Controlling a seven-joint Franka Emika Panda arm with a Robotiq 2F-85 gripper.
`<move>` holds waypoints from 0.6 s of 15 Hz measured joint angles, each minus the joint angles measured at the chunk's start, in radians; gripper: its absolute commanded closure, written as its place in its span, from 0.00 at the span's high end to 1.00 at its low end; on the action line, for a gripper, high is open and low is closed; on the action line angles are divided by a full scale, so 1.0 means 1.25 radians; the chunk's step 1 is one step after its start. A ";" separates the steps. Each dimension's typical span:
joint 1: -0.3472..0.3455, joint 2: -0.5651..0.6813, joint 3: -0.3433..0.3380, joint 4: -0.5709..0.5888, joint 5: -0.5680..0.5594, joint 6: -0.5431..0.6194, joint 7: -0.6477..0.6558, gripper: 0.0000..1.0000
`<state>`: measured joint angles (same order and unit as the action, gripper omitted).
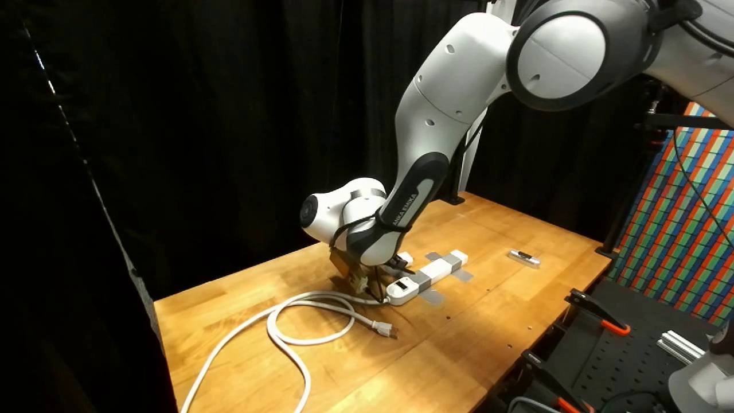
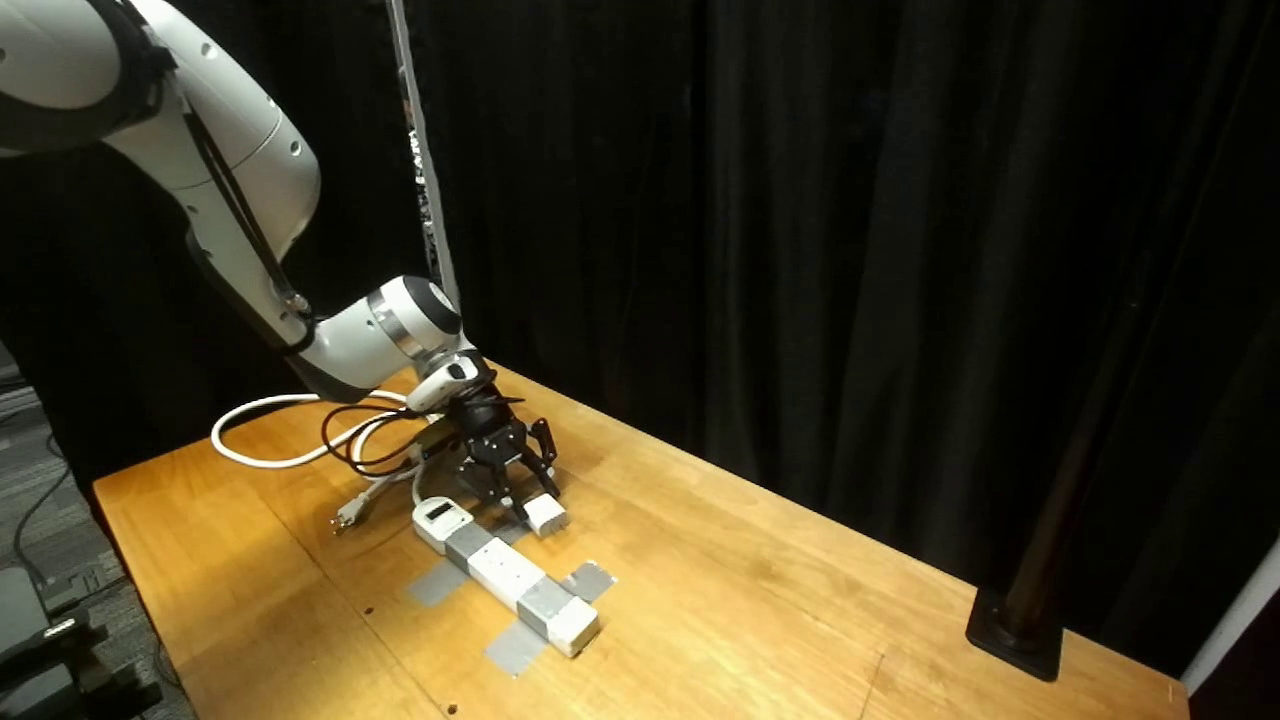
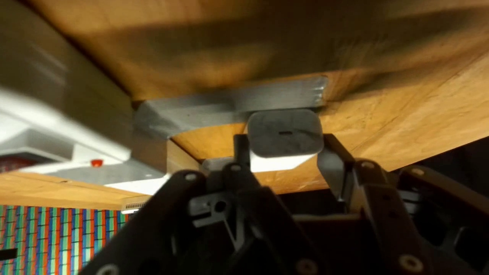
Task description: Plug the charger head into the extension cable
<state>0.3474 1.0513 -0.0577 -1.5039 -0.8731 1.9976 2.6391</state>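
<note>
The charger head is a small whitish block just beyond my fingertips, close to the table. In the wrist view the charger head turns its grey slotted face to me. My gripper has one fingertip against each side of it, near that face; it seems shut on it. Whether the block touches the table I cannot tell. Its prongs are hidden. The extension cable's white socket strip lies taped beside it, and shows at left in the wrist view. Its thick cord loops across the table.
The cord's plug lies loose near the strip's dark-windowed end. Grey tape crosses the strip onto the table. A small silvery item lies further off. A black post base stands at the table edge. Clamps grip another edge.
</note>
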 measured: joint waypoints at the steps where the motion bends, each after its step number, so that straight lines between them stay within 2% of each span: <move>1: 0.000 0.003 0.000 0.004 0.000 -0.006 0.000 0.74; 5: 0.000 0.019 0.001 0.014 0.000 -0.018 0.000 1.00; 6: 0.000 0.024 0.001 0.016 0.000 -0.020 0.000 1.00; 7: 0.000 0.028 0.001 0.019 0.000 -0.022 0.000 0.69; 8: 0.000 0.032 0.001 0.023 0.000 -0.024 -0.001 0.73; 9: 0.000 0.035 0.001 0.027 0.000 -0.027 -0.001 0.73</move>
<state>0.3476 1.0948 -0.0563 -1.4704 -0.8731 1.9644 2.6383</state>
